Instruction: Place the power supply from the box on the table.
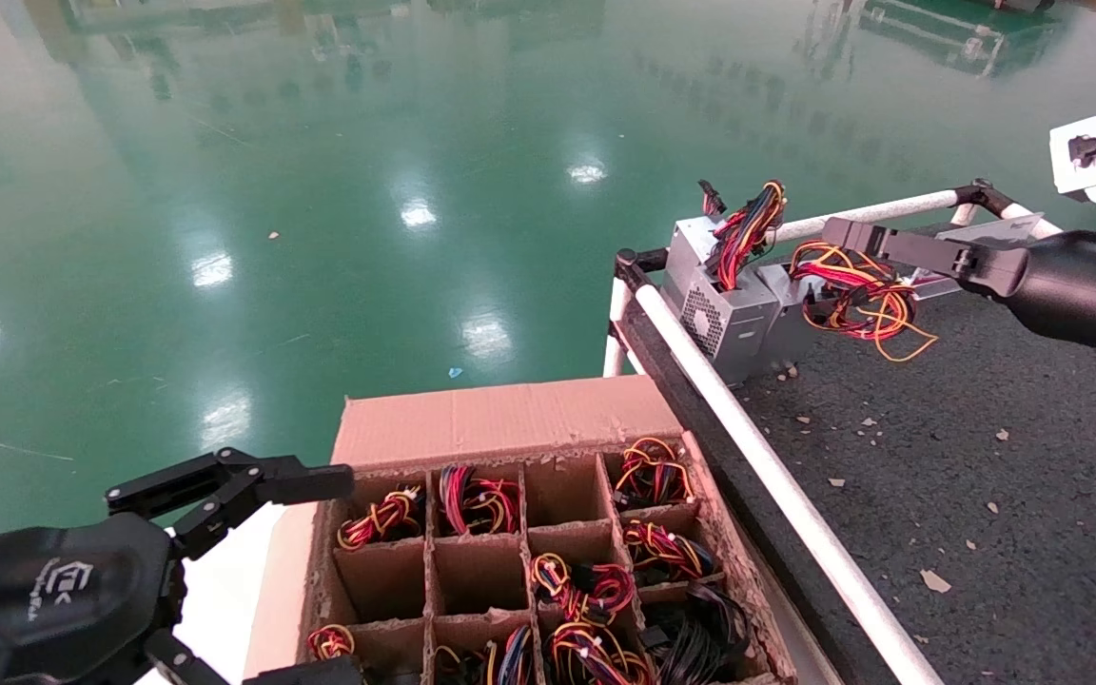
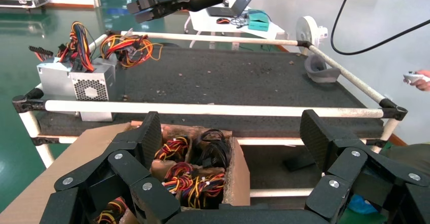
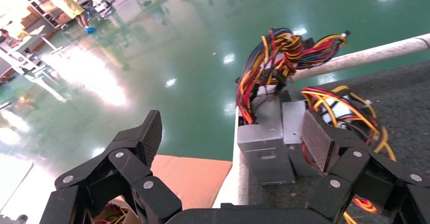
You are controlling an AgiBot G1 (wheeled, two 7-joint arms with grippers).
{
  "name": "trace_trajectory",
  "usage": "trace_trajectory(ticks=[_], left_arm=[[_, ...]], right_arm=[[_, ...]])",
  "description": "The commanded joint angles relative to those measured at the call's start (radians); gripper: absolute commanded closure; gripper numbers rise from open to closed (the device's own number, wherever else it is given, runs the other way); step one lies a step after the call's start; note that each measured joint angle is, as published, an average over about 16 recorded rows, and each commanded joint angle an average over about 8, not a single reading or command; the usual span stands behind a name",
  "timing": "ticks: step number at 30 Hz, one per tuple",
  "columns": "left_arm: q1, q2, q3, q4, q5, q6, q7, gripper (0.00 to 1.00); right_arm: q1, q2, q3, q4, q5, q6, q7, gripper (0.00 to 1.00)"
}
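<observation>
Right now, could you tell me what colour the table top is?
Dark grey, speckled with pale flecks; the table shows best in the head view.

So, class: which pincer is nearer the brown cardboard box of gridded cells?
Left pincer, open, beside the brown cardboard box; right pincer, open, over the far table corner.

head: high, looking down | wrists: low, close | shared: table (image 1: 986, 495) corner, box (image 1: 500, 419)
</observation>
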Motion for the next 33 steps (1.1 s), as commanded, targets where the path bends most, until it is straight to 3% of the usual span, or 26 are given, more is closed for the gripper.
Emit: trace_trajectory(ticks=[1,8,33], left_arm=[[0.0,0.0,0.0,0.0,0.0,0.0,0.0,0.0],[0.0,0.0,0.0,0.0,0.0,0.0,0.0,0.0],[0.0,0.0,0.0,0.0,0.0,0.0,0.0,0.0]], right_arm=[[0.002,-0.003,0.002,-0.001,0.002,-0.001,-0.002,0.0],[-0.053,0.015,0.003,0.086,0.048,-0.017,-0.012,0.0],[-0.38,0.12,0.005,0.604,0.32,-0.118,-0.078,0.0]])
